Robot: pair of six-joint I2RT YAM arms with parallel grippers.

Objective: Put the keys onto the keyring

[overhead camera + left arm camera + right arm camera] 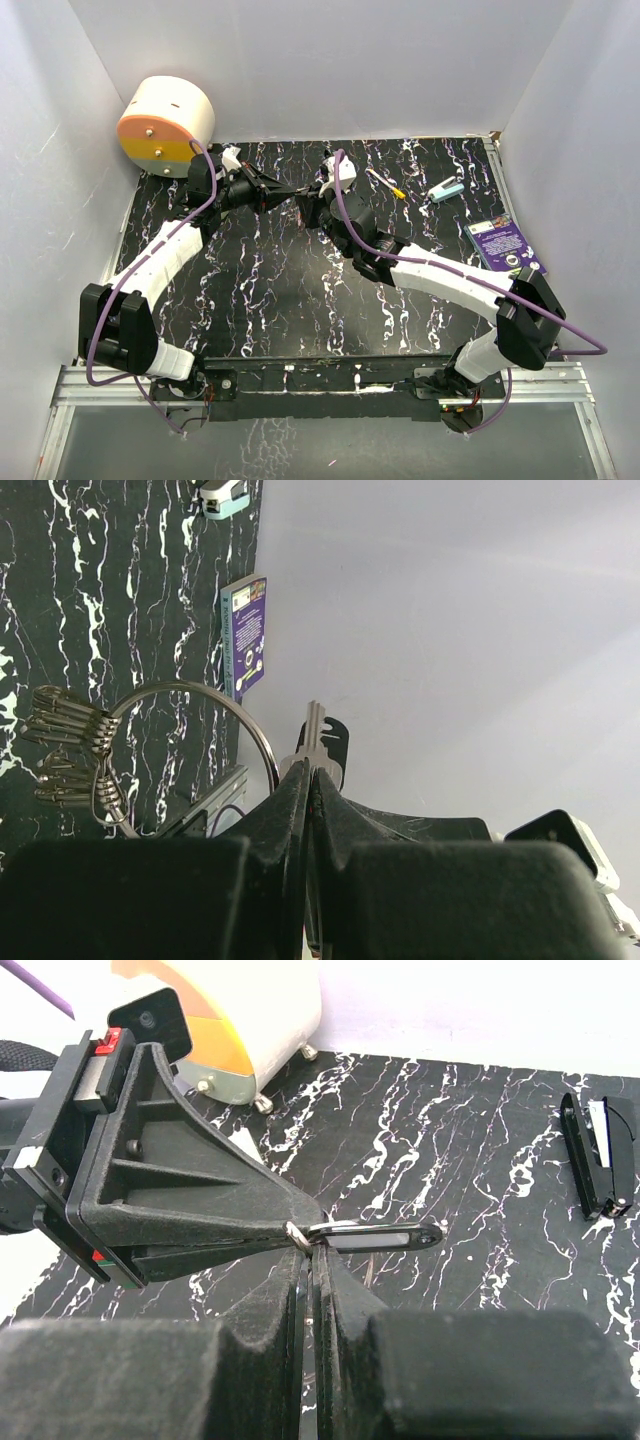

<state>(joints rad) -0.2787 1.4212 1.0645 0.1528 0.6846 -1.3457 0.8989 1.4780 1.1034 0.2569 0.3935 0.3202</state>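
left pincer (291, 1232) pinching key (375, 1237), keyring (190, 686) beside

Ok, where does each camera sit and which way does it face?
Top external: above and behind the bases, looking down at the table; both arms show, left tool and right tool tip to tip.
Left wrist: on the left arm, facing along its shut fingers to the key and keyring.
Right wrist: on the right arm, facing over its fingers to the left tool and key.
Shared: both wrist views show the key; top and left wrist, the purple booklet.
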